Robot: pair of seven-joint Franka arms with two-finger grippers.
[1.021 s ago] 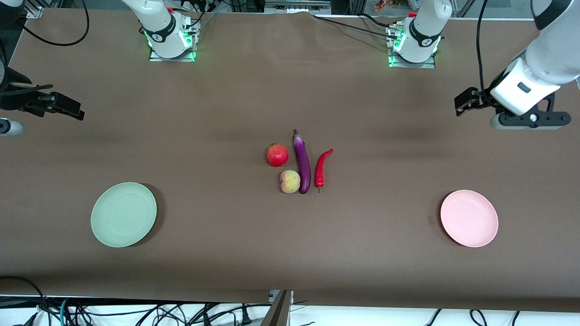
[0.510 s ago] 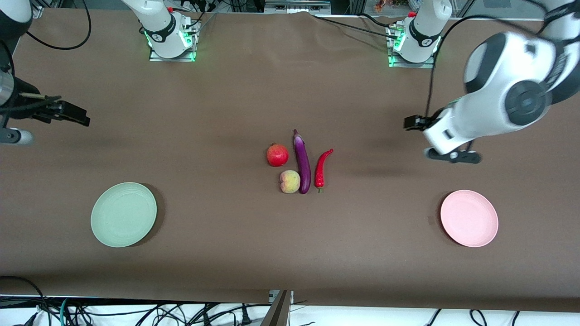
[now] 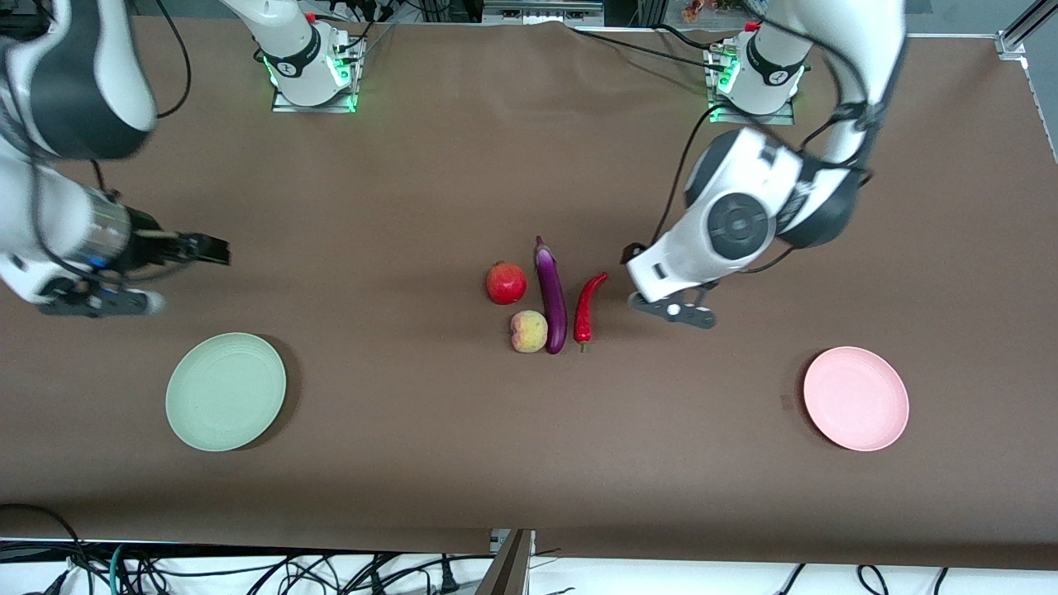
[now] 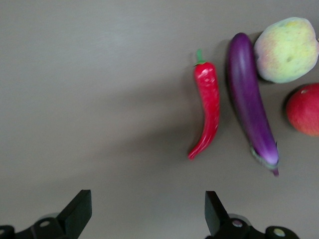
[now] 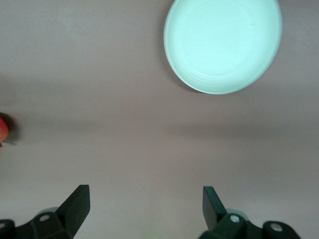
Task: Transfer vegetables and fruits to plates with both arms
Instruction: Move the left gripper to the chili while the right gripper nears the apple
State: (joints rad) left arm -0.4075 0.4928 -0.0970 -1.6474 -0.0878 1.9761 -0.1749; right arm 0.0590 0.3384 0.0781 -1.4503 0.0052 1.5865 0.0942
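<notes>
Brown worktop point(image 3: 463, 165). Two plates: green plate point(image 3: 226, 391) toward the right arm's end, pink plate point(image 3: 856, 398) toward the left arm's, bare cloth around both. Mid-worktop, one each: eggplant point(image 3: 551, 296), chili pepper point(image 3: 587, 307), pomegranate point(image 3: 506, 283), peach point(image 3: 529, 331). Left claw point(image 4: 144, 211) spread open over bare cloth beside the chili. Right claw point(image 5: 142, 206) spread open over cloth near the green plate.
</notes>
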